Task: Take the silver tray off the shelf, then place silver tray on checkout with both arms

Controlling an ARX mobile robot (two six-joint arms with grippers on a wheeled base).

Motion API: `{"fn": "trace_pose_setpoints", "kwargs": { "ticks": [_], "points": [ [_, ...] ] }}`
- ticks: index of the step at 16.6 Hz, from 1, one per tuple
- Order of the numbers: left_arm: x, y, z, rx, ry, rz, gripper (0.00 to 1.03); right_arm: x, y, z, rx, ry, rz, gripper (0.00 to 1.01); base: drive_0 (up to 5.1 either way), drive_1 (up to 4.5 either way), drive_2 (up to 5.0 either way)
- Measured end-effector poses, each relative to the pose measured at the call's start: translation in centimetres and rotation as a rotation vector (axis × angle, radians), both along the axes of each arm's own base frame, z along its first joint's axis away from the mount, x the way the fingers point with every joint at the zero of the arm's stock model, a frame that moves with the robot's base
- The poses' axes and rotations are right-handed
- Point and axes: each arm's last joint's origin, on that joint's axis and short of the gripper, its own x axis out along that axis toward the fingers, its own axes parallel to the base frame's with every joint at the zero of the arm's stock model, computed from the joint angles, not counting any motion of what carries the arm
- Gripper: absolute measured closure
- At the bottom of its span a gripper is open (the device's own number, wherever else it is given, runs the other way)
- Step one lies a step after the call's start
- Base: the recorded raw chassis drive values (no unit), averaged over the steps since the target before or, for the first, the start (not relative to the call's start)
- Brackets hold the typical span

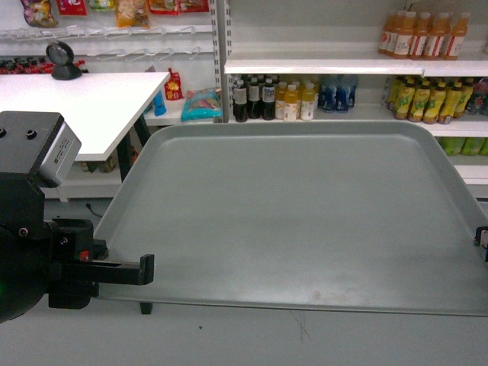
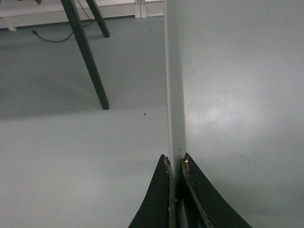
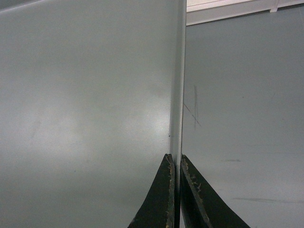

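The silver tray (image 1: 297, 213), large, flat and grey-green with a low rim, hangs in the air in front of me, off the shelf (image 1: 328, 67). My left gripper (image 2: 175, 161) is shut on the tray's left rim (image 2: 175, 95), and shows at the lower left of the head view as the left gripper (image 1: 145, 268). My right gripper (image 3: 175, 159) is shut on the right rim (image 3: 178, 85); only a sliver of the right gripper (image 1: 482, 238) shows at the head view's right edge. The checkout (image 1: 91, 103), a white table with a black scanner (image 1: 64, 61), stands at the left.
White shelves behind the tray carry dark and orange bottles (image 1: 423, 36) and more bottles (image 1: 274, 97). Snack bags (image 1: 130, 11) hang at the upper left. The checkout's black legs (image 2: 88, 57) stand on the grey floor (image 2: 71, 156), with a cable near the wall.
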Motion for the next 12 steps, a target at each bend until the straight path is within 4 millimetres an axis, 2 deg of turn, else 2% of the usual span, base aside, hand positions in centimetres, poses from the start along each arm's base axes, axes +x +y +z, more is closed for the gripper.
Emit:
{"fn": "trace_pose_setpoints", "kwargs": {
  "ticks": [12],
  "points": [
    [0.01,0.00,-0.01,0.001,0.000,-0.001,1.00,-0.01,-0.01,0.00,0.000,0.001,0.000,0.99,-5.0,2.47,2.5]
  ]
}}
